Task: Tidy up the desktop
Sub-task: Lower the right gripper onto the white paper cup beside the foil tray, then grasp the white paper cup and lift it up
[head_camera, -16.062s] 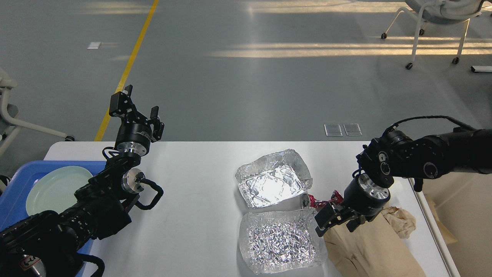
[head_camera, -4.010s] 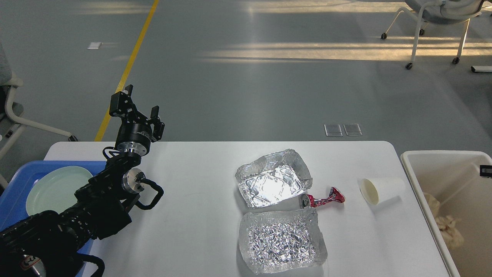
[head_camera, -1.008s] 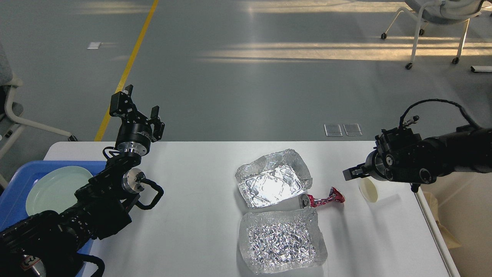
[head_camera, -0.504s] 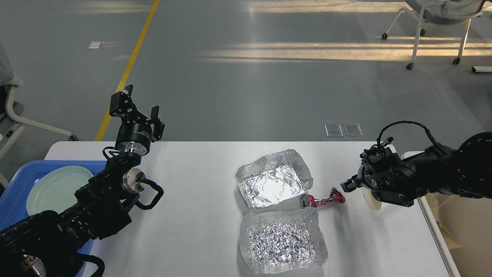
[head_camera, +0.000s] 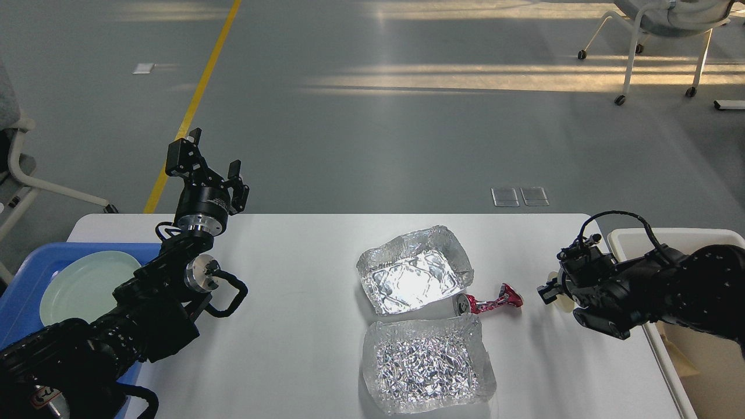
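Blue tray holds 1 plate (pale green).

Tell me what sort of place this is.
Probably a robot test hall or lab, not a home: a wide grey floor with a yellow line, wheeled chairs, and a white desktop staged with foil trays.
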Controlling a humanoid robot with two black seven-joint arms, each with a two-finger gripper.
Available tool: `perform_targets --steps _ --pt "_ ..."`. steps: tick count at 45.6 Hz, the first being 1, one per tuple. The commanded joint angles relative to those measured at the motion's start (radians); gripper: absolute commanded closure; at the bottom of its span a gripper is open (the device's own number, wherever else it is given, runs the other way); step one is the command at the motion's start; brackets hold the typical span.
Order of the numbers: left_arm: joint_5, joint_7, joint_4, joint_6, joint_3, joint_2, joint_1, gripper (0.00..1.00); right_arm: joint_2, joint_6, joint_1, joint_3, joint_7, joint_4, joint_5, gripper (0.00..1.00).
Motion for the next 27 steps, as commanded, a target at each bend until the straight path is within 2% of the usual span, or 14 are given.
perform_targets --steps 1,4,13,16,18,27 --pt "0.000 0.000 0.000 0.000 0.000 0.000 0.000 0.00 0.006 0.000 -0.015 -0.001 -0.012 -0.018 -0.002 0.37" --pt "0.000 0.000 0.000 0.000 0.000 0.000 0.000 0.00 0.016 0.002 -0.012 -0.003 -0.020 -0.018 -0.004 0.45" --pt "0.000 0.000 0.001 0.000 0.000 0.000 0.000 0.00 0.013 0.002 -0.010 -0.006 -0.021 -0.018 -0.002 0.86" --pt "0.000 0.000 0.000 0.000 0.000 0.000 0.000 0.00 0.010 0.003 -0.008 -0.007 -0.021 -0.018 -0.002 0.97" --pt "0.000 0.000 0.000 0.000 0.000 0.000 0.000 0.00 0.009 0.003 -0.008 -0.007 -0.020 -0.018 -0.002 1.00" --pt "0.000 0.000 0.000 0.000 0.000 0.000 0.000 0.00 -0.011 0.005 0.005 -0.010 -0.020 -0.015 -0.002 1.00"
